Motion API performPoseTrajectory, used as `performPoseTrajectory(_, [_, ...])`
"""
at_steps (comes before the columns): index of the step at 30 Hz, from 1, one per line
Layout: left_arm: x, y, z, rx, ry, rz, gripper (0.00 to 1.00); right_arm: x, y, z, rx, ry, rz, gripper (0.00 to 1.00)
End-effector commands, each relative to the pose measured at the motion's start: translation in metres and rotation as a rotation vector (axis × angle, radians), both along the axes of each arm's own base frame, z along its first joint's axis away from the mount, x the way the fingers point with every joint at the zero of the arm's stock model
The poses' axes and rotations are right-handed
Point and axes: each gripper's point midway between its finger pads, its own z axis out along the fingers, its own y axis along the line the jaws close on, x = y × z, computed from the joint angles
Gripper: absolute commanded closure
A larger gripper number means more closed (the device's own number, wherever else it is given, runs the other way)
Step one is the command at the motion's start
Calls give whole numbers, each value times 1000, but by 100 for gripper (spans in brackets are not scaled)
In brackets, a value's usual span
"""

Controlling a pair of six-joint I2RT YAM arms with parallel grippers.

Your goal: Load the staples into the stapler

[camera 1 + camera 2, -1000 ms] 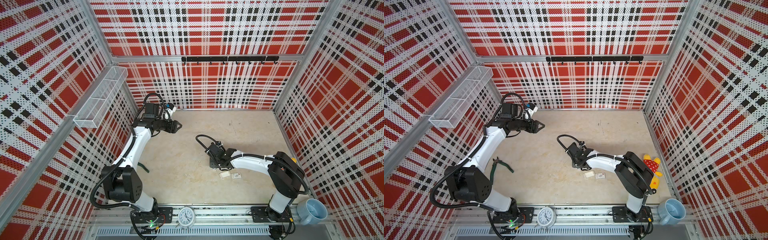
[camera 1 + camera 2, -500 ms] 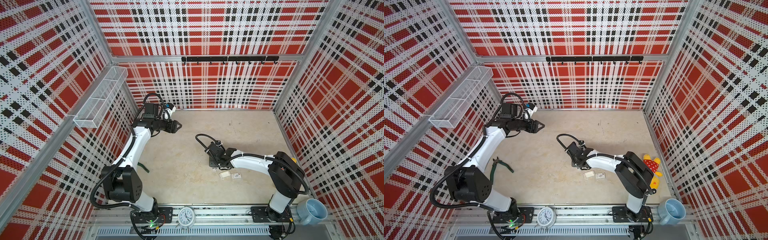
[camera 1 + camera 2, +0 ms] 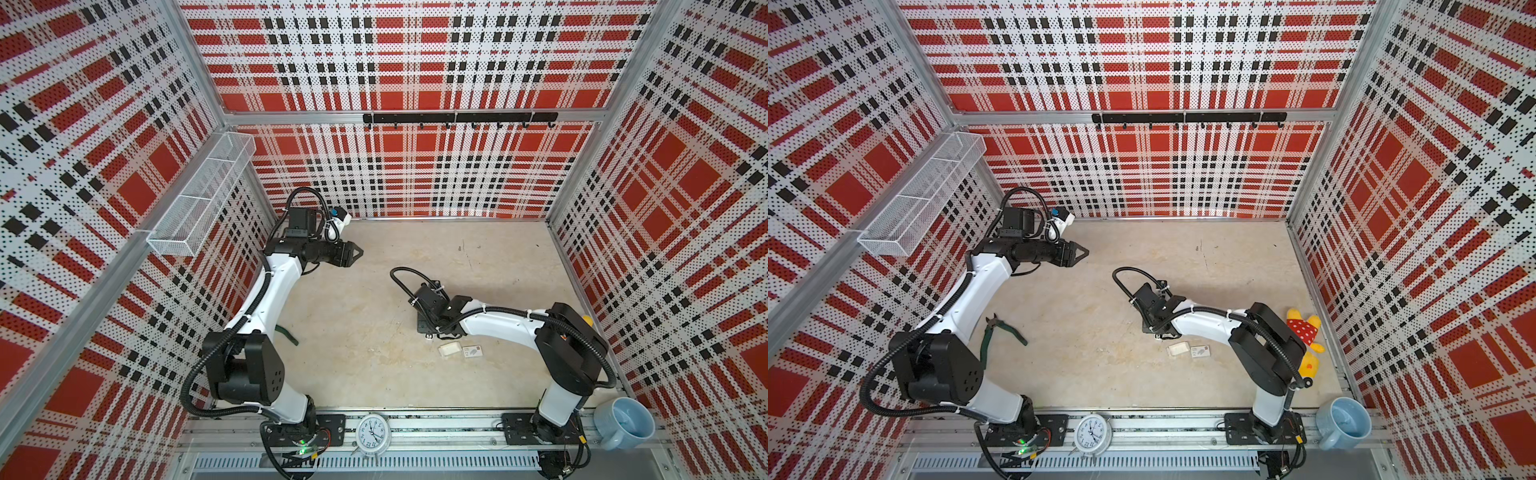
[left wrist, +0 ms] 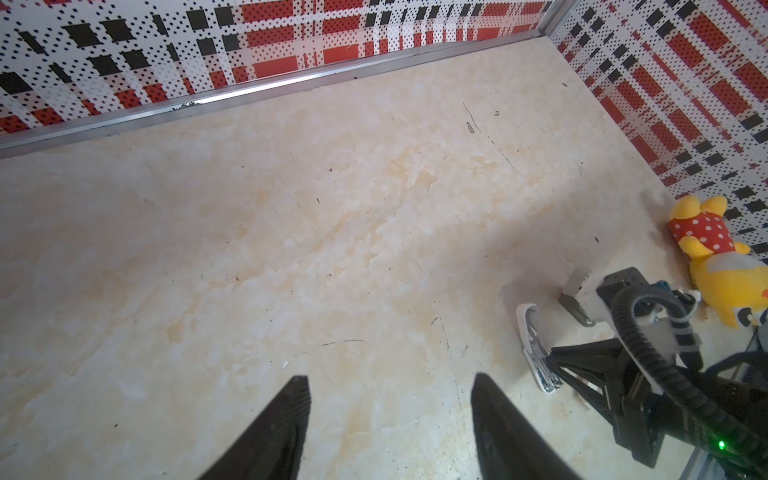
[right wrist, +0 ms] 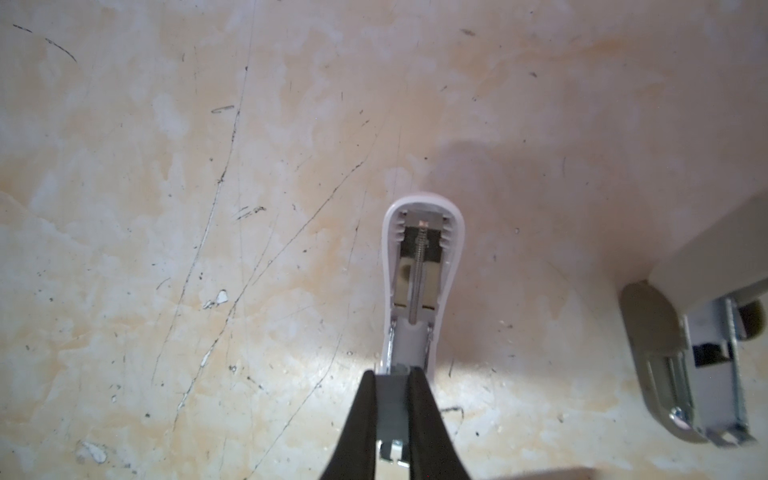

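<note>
White tray [image 3: 450,348] beside printed sleeve [image 3: 473,352]

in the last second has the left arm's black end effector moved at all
No. The black left end effector hangs at the same spot relative to the white wire mesh basket on the side wall, with its jaws open.

I had both top views looking steeply down from high over the front edge, side by side, sharing the whole worktop [image 3: 365,365]. My left wrist camera stood well above the worktop, facing across it to the stapler [image 4: 527,328] and the right pincer [image 4: 555,370]. My right wrist camera looked straight down, close over that same stapler.
</note>
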Motion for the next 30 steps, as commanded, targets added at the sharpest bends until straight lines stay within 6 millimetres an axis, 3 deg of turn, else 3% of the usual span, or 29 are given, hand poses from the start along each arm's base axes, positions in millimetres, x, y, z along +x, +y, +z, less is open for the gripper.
performPoseTrajectory(1, [1,2,3,-19,-10,7,35,4,2,-5,8,-6,-15,86])
performPoseTrajectory(30, [1,3,0,-26,-5,7,35,-2,-8,-15,-35,12,-20,87])
